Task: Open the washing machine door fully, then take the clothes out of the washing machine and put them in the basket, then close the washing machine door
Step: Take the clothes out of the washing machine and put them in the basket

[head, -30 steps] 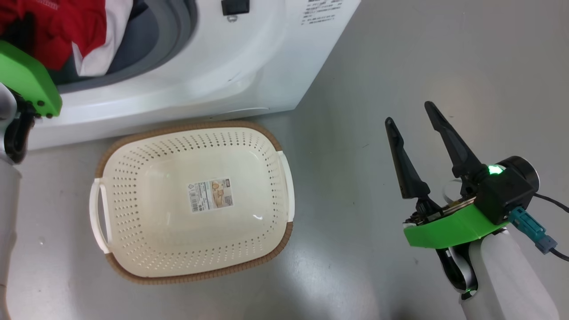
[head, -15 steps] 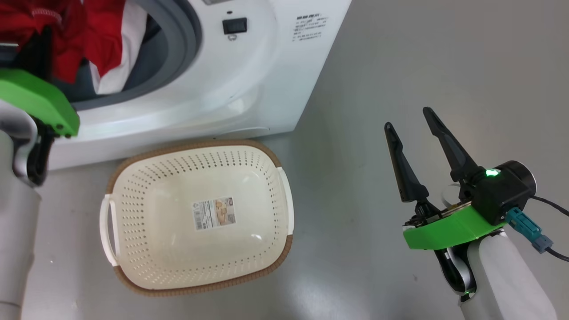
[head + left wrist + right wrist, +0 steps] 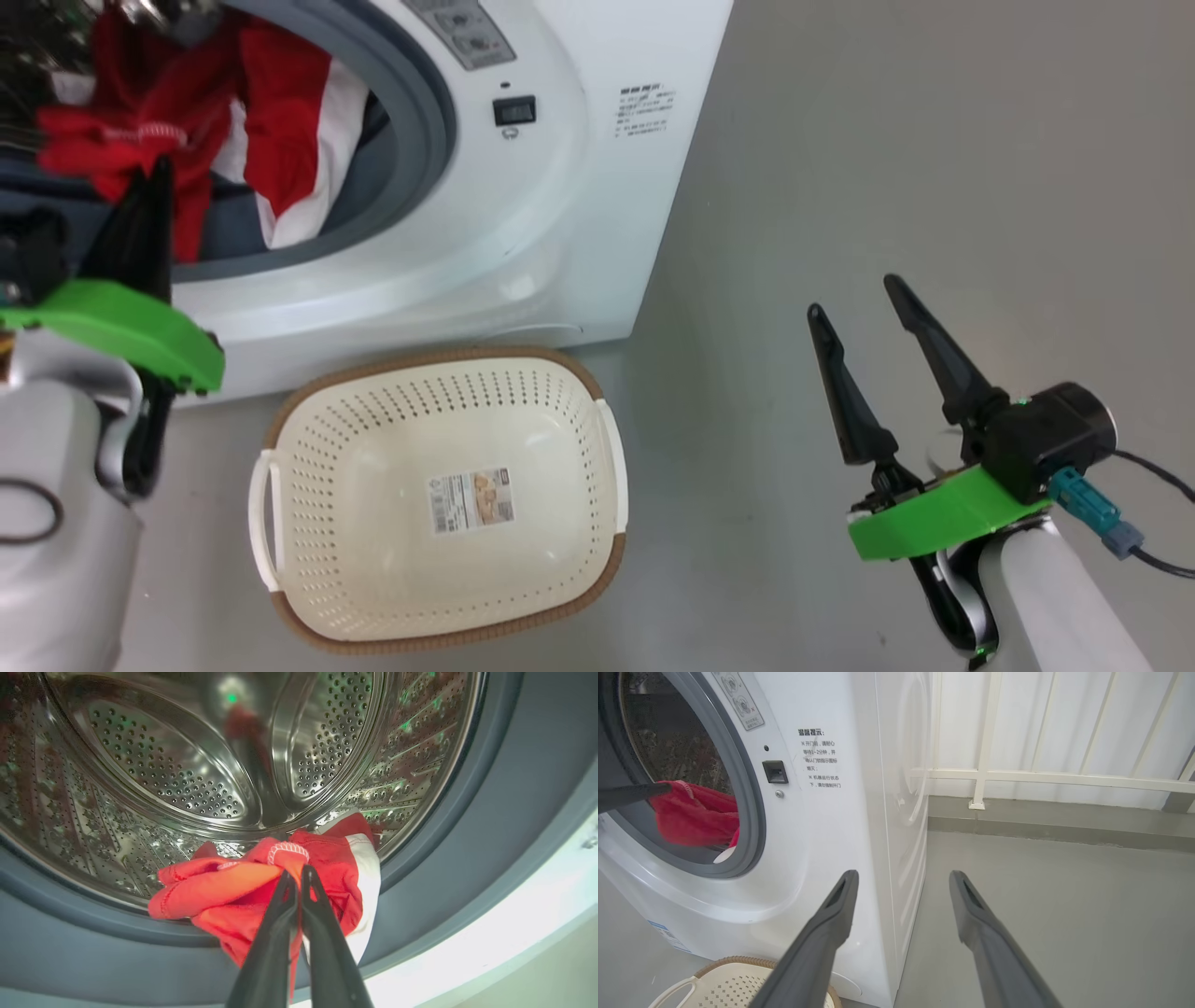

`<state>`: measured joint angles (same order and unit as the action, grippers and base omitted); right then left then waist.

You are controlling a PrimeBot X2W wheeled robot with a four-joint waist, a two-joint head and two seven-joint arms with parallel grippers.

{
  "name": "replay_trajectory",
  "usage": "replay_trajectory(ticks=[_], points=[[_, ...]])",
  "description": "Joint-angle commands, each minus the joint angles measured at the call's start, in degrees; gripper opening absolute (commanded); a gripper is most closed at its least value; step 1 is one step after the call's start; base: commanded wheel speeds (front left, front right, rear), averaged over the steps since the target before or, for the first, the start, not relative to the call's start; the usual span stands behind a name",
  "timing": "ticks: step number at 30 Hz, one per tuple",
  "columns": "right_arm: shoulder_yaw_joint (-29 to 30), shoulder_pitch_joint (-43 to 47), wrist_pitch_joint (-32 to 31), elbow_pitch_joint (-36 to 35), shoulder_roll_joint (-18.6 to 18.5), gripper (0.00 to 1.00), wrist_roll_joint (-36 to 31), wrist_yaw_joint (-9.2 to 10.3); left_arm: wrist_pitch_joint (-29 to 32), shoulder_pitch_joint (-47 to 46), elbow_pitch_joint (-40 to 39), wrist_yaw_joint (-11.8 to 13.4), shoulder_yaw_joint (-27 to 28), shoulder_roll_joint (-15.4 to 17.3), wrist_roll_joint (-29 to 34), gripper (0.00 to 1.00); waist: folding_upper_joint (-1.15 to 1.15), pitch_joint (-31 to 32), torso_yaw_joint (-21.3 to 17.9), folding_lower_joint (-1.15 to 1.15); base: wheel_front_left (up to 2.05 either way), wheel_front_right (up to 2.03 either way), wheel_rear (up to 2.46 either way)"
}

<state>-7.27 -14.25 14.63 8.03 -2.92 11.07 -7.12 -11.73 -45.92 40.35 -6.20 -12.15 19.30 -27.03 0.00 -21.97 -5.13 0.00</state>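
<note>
Grey floor (image 3: pixel 840 140), basket (image 3: pixel 429 359) by washing machine (image 3: pixel 597 233). My left gripper (image 3: pixel 295 872) clenched on clothes (image 3: pixel 224 891) at lip of drum (image 3: pixel 177 779); right gripper (image 3: pixel 854 297) spread, empty. Fabric likely soft, light, limp; grip bunched fold.

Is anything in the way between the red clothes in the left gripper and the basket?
Nothing visible. The left gripper pinches the clothes at the drum mouth; the basket sits open on the floor below.

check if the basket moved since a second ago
No. The basket keeps its spot by the washing machine base; the whole view shifted, so the camera moved.
</note>
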Motion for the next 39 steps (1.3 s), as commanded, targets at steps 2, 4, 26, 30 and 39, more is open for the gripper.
replay_trajectory(ticks=[2,4,26,30,39], points=[[-1.1,1.3,0.4,-0.9,0.0,1.00,-0.1,-0.36,-1.4,2.5,-3.3,1.1,2.4,2.4,-0.7,0.00,0.00,2.5,0.2,0.00,0.00,0.00,0.00],[-1.0,1.8,0.4,-0.7,0.0,1.00,-0.1,-0.36,-2.0,4.5,-5.0,1.7,2.8,2.2,-0.9,0.00,0.00,3.5,0.3,0.00,0.00,0.00,0.00],[-1.0,4.7,0.4,0.5,0.0,1.00,0.0,-0.36,-2.8,23.5,-24.8,6.6,4.3,1.0,0.1,0.00,0.00,10.8,0.4,0.00,0.00,0.00,0.00],[-0.9,4.9,0.4,0.5,0.0,1.00,0.1,-0.36,-1.9,26.5,-29.4,7.8,4.4,1.1,-0.2,0.00,0.00,11.3,0.3,0.00,0.00,0.00,0.00],[-0.7,5.4,0.4,0.6,0.0,1.00,0.3,-0.36,0.0,32.6,-40.2,10.6,4.5,1.0,-0.5,0.00,0.00,12.6,0.2,0.00,0.00,0.00,0.00]])
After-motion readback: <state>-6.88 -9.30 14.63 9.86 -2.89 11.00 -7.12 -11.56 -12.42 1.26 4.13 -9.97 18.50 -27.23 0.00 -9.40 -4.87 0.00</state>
